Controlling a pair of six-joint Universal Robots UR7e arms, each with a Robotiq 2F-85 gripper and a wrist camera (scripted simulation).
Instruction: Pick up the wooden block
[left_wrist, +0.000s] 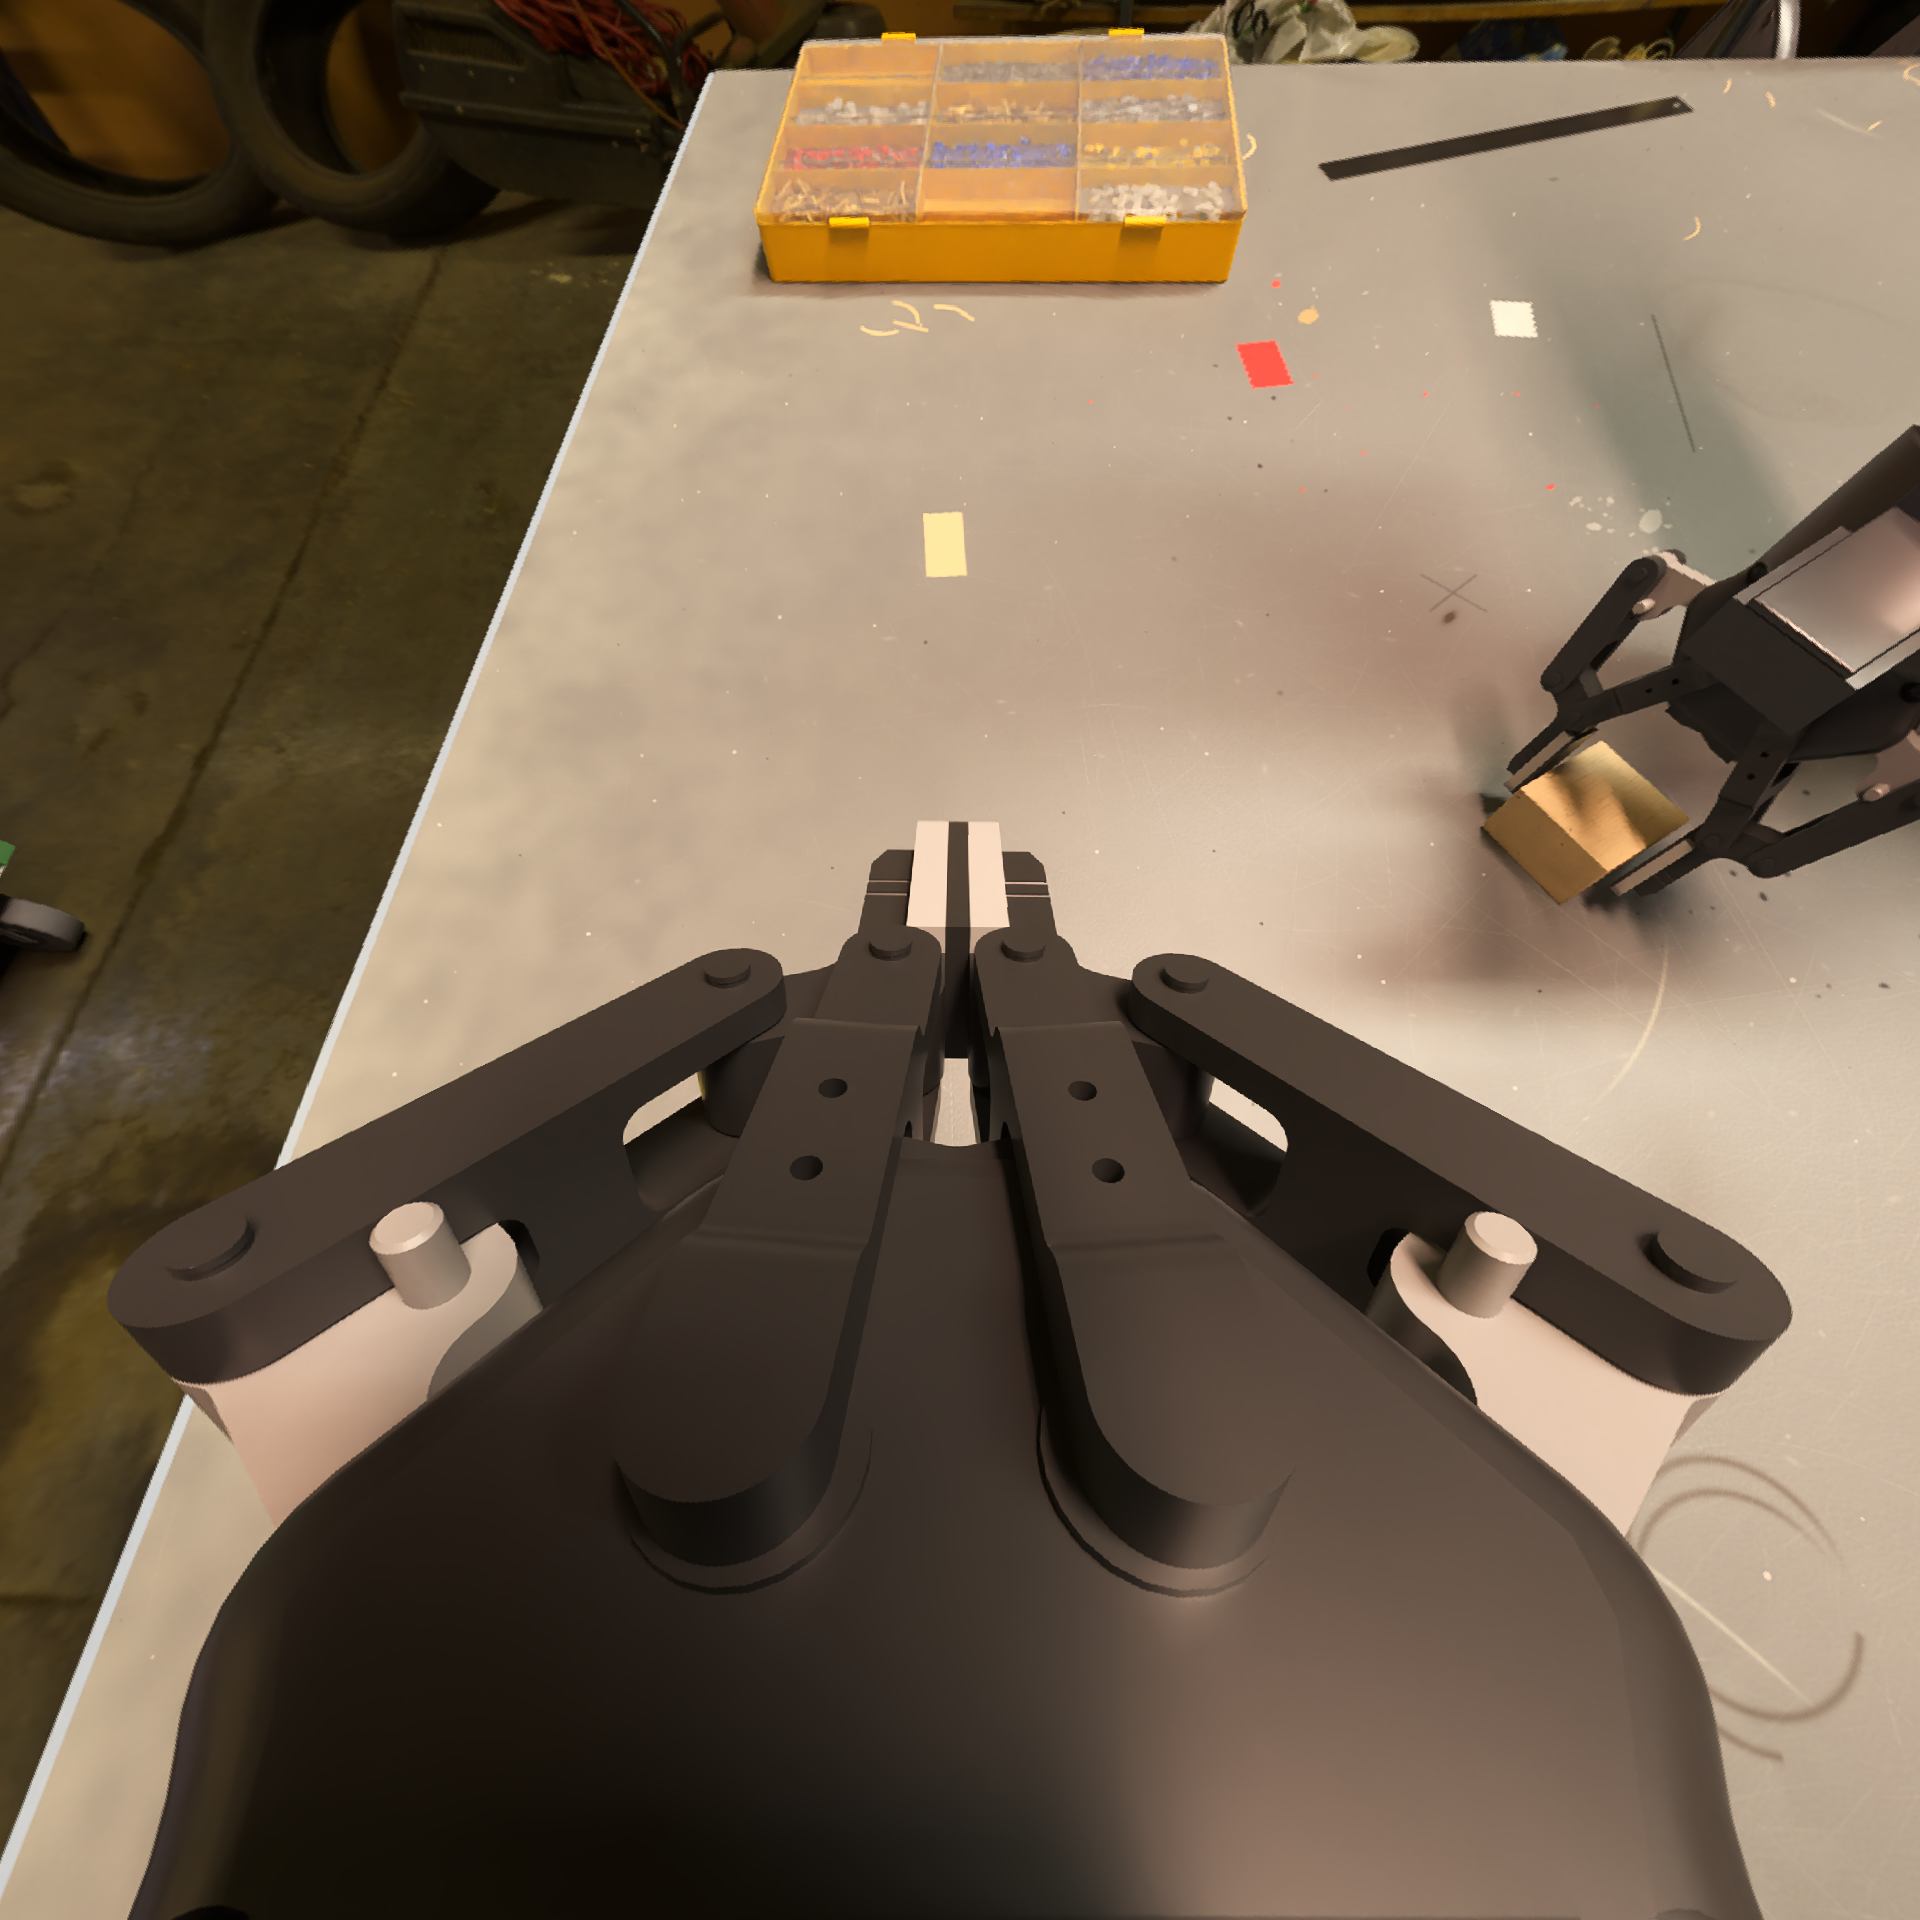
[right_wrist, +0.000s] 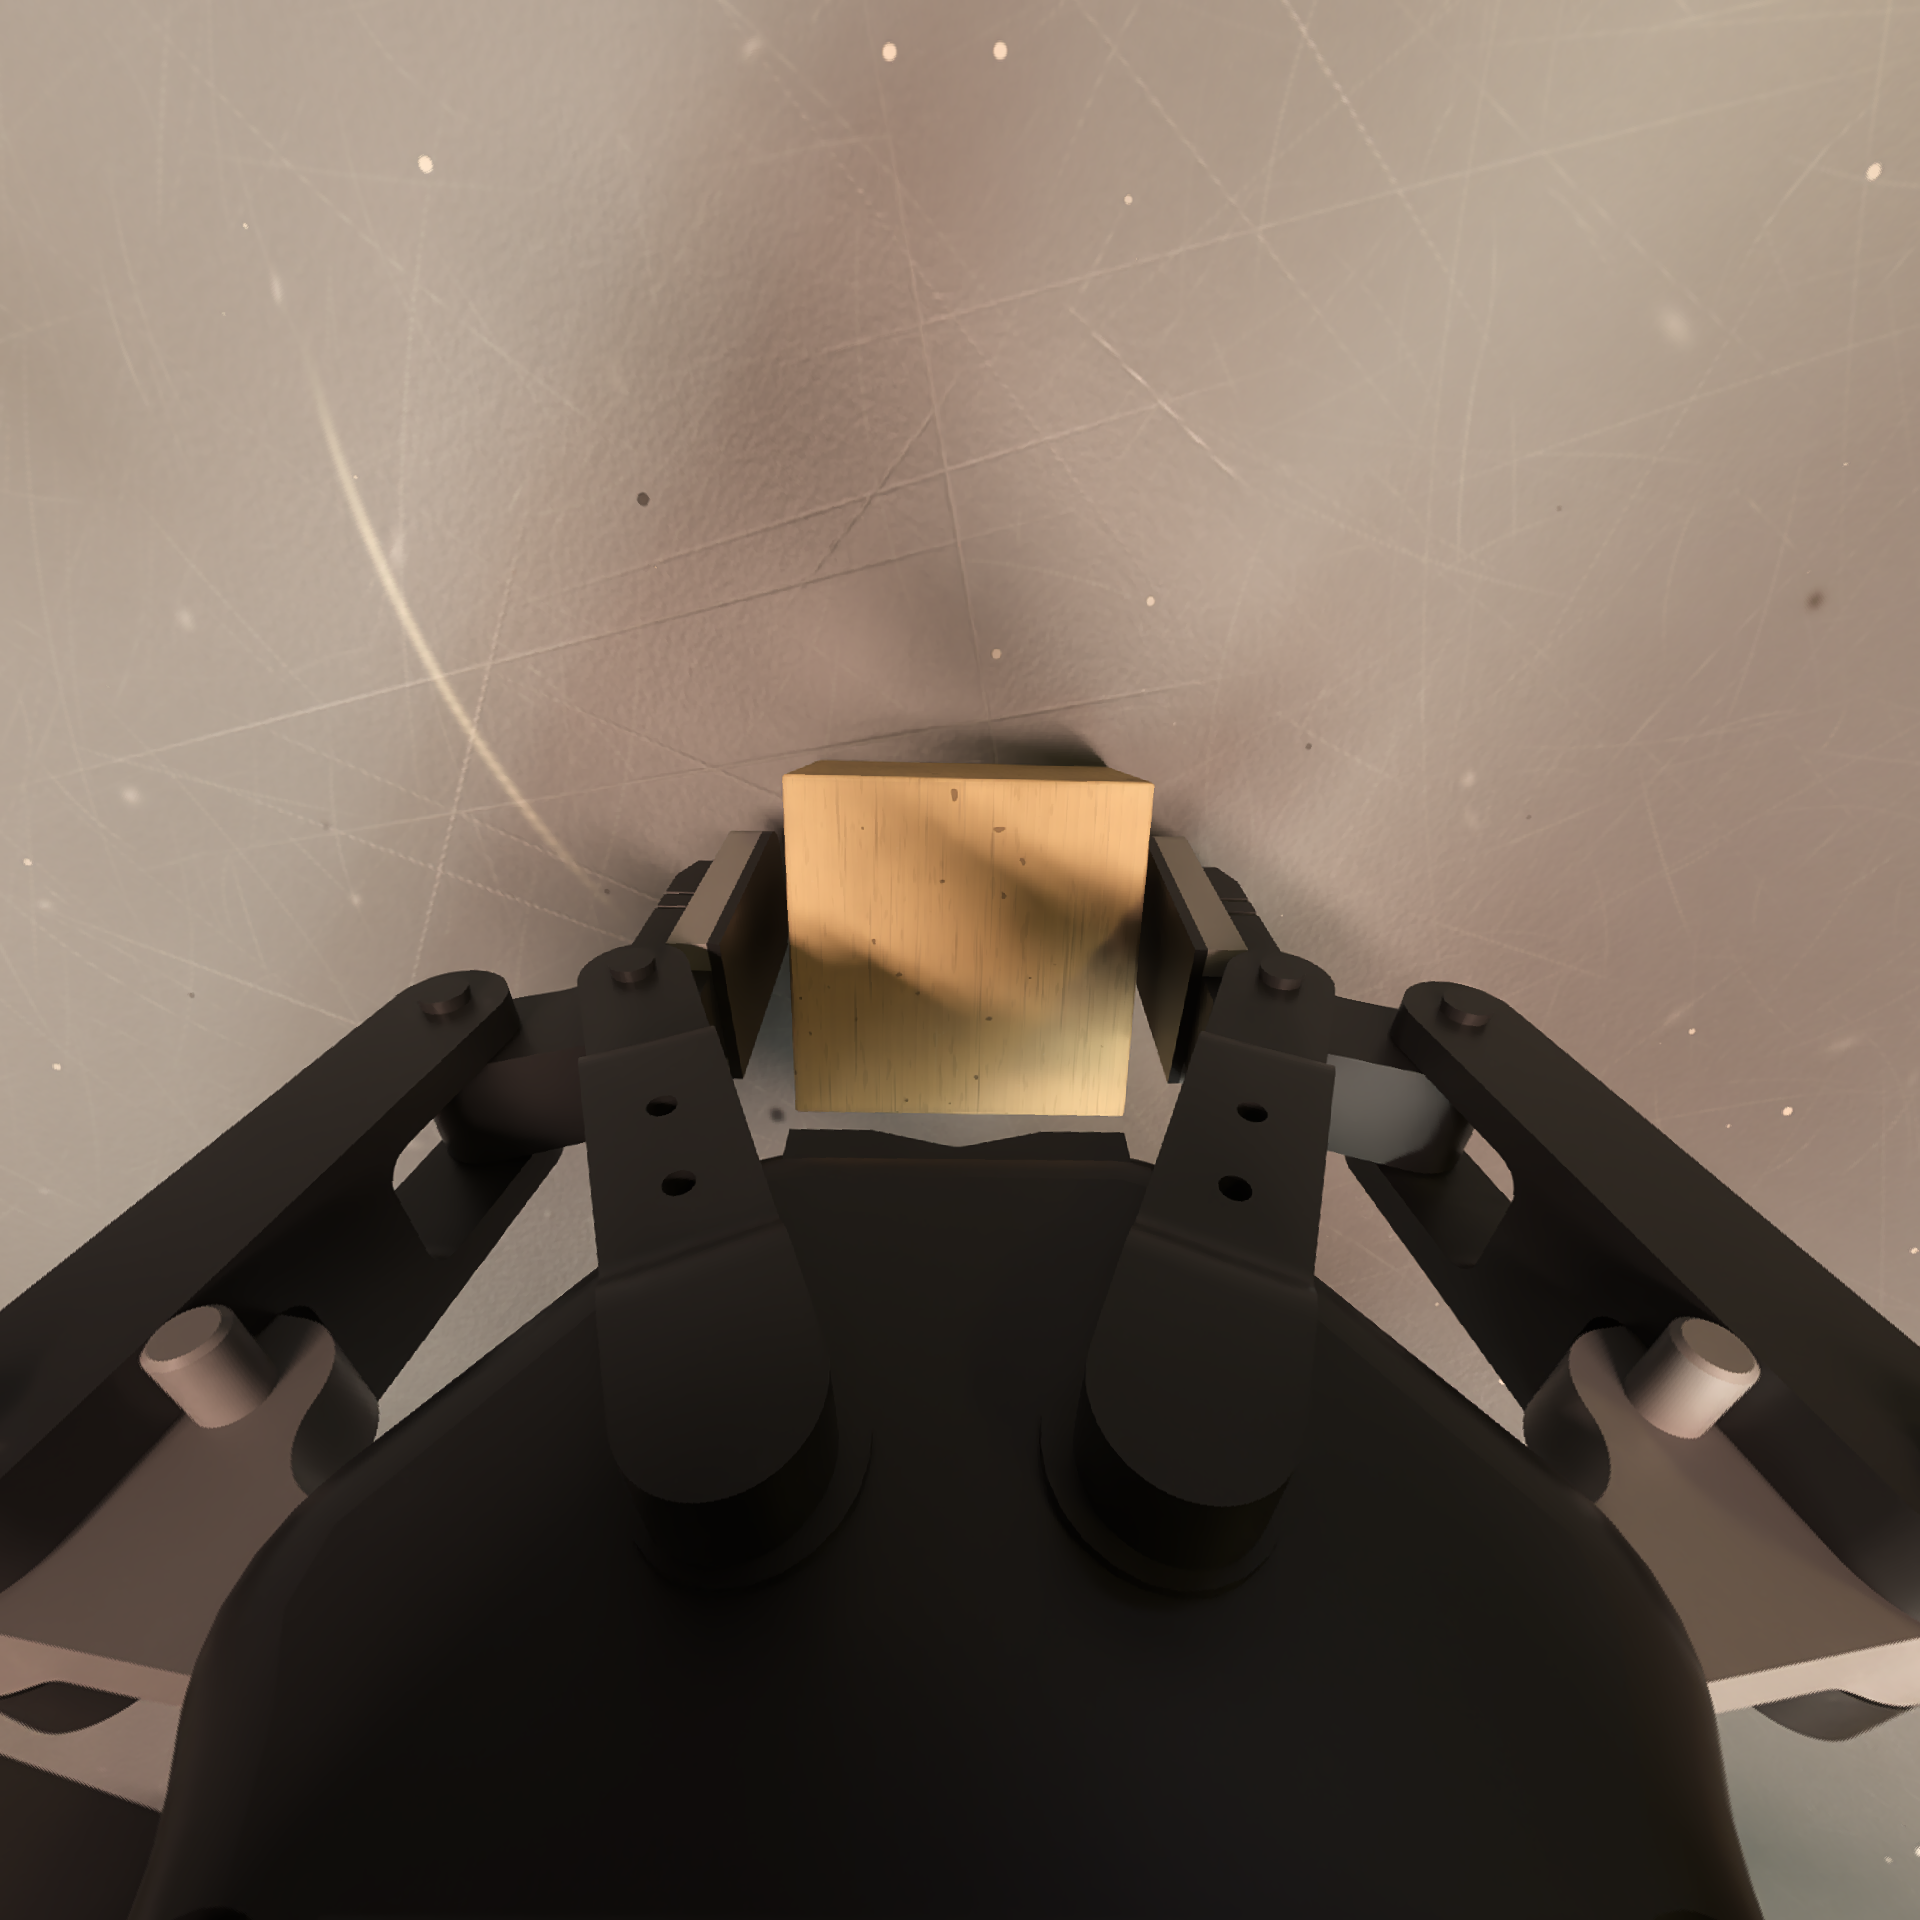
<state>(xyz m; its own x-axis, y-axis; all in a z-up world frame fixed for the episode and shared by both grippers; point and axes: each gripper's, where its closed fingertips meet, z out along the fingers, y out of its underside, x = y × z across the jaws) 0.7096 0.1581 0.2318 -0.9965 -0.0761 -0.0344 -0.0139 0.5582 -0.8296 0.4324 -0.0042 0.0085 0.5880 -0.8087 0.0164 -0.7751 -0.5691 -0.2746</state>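
Note:
The wooden block (right_wrist: 961, 945) is a light tan cube that sits between the two pads of my right gripper (right_wrist: 964, 844). The pads press on its left and right sides, so the gripper is shut on it. In the left wrist view the block (left_wrist: 1574, 821) is at the far right, low at the table surface with a dark shadow under it, and the right gripper (left_wrist: 1558, 836) reaches it from the right. My left gripper (left_wrist: 957, 831) is shut and empty, above the table (left_wrist: 727, 675) and well left of the block.
A yellow compartment box (left_wrist: 997, 249) of small parts stands at the far end of the table. A black ruler (left_wrist: 1507, 135) lies at the far right. Yellow (left_wrist: 944, 542), red (left_wrist: 1263, 365) and white (left_wrist: 1513, 318) patches mark the surface. The table's left edge (left_wrist: 488, 665) drops to the floor.

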